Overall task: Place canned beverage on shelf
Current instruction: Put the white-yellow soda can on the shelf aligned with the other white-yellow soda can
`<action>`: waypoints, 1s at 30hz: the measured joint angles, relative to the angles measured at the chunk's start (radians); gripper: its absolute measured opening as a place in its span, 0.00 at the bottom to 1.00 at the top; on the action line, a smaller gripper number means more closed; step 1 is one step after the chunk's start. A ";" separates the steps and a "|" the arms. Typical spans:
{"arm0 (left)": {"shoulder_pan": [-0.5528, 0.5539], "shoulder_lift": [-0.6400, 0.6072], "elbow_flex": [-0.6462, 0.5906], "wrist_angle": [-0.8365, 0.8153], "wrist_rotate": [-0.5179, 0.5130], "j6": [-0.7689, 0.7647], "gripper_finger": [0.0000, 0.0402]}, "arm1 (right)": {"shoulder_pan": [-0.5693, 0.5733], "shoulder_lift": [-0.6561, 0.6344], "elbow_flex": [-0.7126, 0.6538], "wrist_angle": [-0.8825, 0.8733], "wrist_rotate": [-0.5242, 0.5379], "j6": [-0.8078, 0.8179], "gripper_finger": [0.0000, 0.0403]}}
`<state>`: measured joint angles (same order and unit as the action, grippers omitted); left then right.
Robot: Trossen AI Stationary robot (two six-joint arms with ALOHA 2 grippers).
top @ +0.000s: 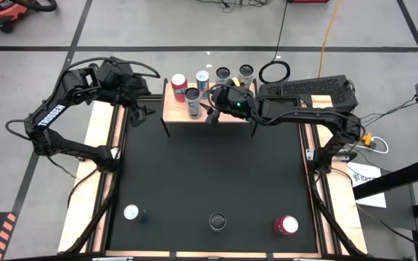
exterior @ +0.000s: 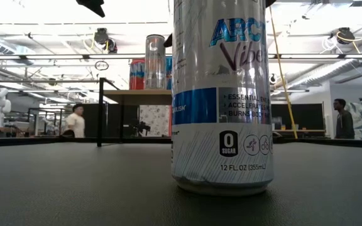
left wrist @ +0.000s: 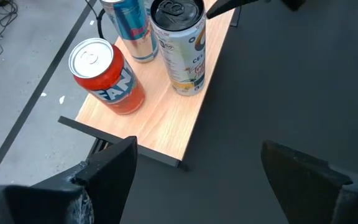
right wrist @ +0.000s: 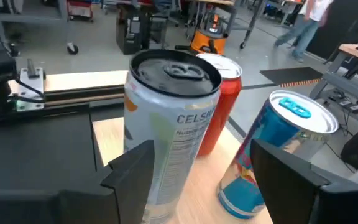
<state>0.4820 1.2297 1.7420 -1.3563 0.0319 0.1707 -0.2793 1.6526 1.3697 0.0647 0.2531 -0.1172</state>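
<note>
The shelf [top: 176,110] is a light-wood board on black legs at the table's far edge. It also shows in the low view [exterior: 137,95]. On its left half stand a white Celsius can [top: 192,100], a red can [top: 179,83] and a blue can [top: 203,80]. My right gripper [top: 210,112] is open over the shelf, just right of the Celsius can [right wrist: 166,130]. My left gripper [top: 142,112] is open and empty off the shelf's left end. The left wrist view [left wrist: 197,149] shows the three cans beyond it. My right gripper comes level at the Celsius can from the table's right. One finger [right wrist: 129,171] shows in front of the can's lower wall [right wrist: 166,180]. I cannot tell whether it touches. The can stands upright on the shelf board.
Two more cans [top: 222,74] [top: 246,71] stand by the shelf's far edge. Near the front edge stand a white-topped can [top: 130,212], a dark-topped can [top: 217,221] that fills the low view [exterior: 222,94], and a red can [top: 285,225]. People walk in the room behind.
</note>
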 joint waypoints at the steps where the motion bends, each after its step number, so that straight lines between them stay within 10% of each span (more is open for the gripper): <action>1: 0.000 0.000 0.000 0.000 0.000 0.000 0.84 | -0.004 0.004 0.000 0.000 -0.016 0.000 0.61; 30: 0.000 0.000 0.000 0.000 -0.001 0.000 0.84 | -0.009 0.001 0.000 0.030 -0.177 -0.008 0.76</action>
<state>0.4820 1.2301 1.7420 -1.3561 0.0311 0.1703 -0.2878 1.6535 1.3697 0.0952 0.0759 -0.1247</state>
